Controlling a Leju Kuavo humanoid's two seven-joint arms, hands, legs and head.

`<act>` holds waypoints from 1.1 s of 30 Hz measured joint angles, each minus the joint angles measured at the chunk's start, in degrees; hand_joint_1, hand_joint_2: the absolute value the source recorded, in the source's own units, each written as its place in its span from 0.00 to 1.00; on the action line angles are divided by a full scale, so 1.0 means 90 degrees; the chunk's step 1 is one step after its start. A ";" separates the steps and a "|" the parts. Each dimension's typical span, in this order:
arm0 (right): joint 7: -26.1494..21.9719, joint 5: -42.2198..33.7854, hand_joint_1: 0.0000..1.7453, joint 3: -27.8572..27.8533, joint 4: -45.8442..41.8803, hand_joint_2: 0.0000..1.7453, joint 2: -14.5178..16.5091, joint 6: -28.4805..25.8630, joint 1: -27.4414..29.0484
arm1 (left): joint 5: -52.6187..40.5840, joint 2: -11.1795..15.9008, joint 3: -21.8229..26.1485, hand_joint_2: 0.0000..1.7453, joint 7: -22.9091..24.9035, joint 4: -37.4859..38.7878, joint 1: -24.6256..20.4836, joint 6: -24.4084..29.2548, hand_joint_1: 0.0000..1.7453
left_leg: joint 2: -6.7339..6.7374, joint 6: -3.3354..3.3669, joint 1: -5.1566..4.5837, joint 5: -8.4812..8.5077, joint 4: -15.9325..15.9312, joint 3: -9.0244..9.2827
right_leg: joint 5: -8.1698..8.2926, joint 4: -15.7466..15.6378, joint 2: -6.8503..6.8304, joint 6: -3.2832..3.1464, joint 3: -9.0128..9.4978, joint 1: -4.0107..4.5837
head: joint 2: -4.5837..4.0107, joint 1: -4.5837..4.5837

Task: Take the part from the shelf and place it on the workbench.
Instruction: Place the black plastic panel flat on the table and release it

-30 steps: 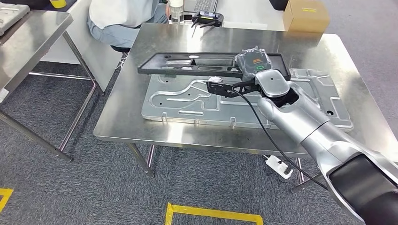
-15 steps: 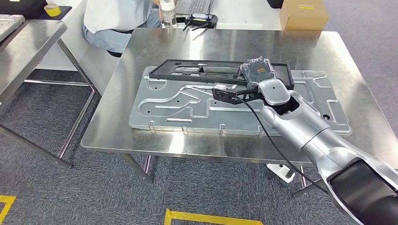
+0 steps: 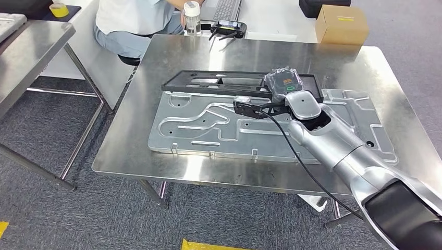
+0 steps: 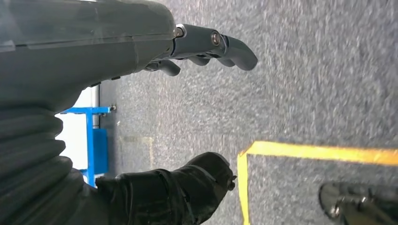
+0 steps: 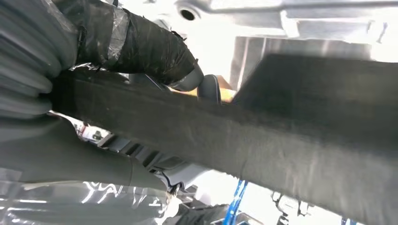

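From the head view, the right robot hand [image 3: 284, 83] grips the long black part [image 3: 229, 82] near its right end, over the metal plate [image 3: 208, 130] on the tabletop [image 3: 130, 151]. Right wrist view: thumb [image 5: 141, 47] clamped over the part [image 5: 281, 140], which looks stiff, light, and prone to tip when held off-centre. Left wrist view: the left robot hand [image 4: 197, 51] hangs empty, fingers apart, above the floor [image 4: 305, 93].
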 joint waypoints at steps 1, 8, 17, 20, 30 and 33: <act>-0.0001 0.0000 1.00 0.0000 0.0005 1.00 -0.0001 -0.0001 0.0010 | -0.0001 0.0000 -0.0001 1.00 0.0000 0.0000 -0.0005 0.0000 0.00 | 0.0000 0.0014 0.0002 -0.0028 0.0005 0.0021 | -0.0104 0.0382 0.0000 0.0024 -0.0243 -0.0021 | 0.0000 0.0002; -0.0002 0.0000 1.00 0.0000 0.0049 1.00 0.0000 -0.0009 0.0028 | -0.0043 -0.0007 -0.0002 1.00 0.0000 0.0000 -0.0008 -0.0008 0.00 | -0.0056 -0.0195 0.0061 -0.0390 0.0280 0.0135 | 0.0799 -0.0758 -0.0040 0.0115 -0.0013 -0.0131 | 0.0001 0.0011; -0.0007 0.0008 1.00 0.0000 0.0058 1.00 0.0002 -0.0030 0.0059 | -0.0074 -0.0016 -0.0090 1.00 0.0000 0.0000 -0.0025 -0.0005 0.00 | -0.0027 -0.0407 0.0082 -0.0982 0.1884 -0.0753 | 0.0602 -0.0851 0.0006 -0.0201 0.0204 -0.0108 | 0.0000 -0.0078; -0.0030 0.0011 1.00 0.0000 0.0070 1.00 0.0005 -0.0033 0.0101 | -0.0049 -0.0015 -0.0098 1.00 -0.0010 0.0000 -0.0009 -0.0004 0.00 | -0.0027 -0.0360 0.0079 -0.0377 0.1427 -0.0752 | 0.0499 -0.0850 0.0021 -0.0190 0.0346 -0.0094 | 0.0000 -0.0078; -0.0051 0.0019 0.00 0.0000 0.0084 0.00 -0.0003 -0.0103 0.0071 | 0.0129 -0.0033 -0.0102 0.75 -0.0294 0.0000 -0.0030 0.0008 0.00 | -0.0010 -0.0076 0.0049 0.0007 0.0167 -0.0184 | -0.0017 -0.0108 0.0002 0.0049 0.0045 -0.0065 | 0.0000 -0.0054; -0.0058 0.0019 0.00 0.0000 0.0092 0.00 -0.0016 -0.0114 0.0138 | 0.0143 -0.0033 -0.0103 0.00 -0.0297 0.0000 -0.0032 0.0052 0.00 | -0.0017 -0.0029 0.0044 -0.0035 0.0185 -0.0151 | -0.0219 0.0786 -0.0001 0.0079 -0.0475 -0.0076 | 0.0000 -0.0051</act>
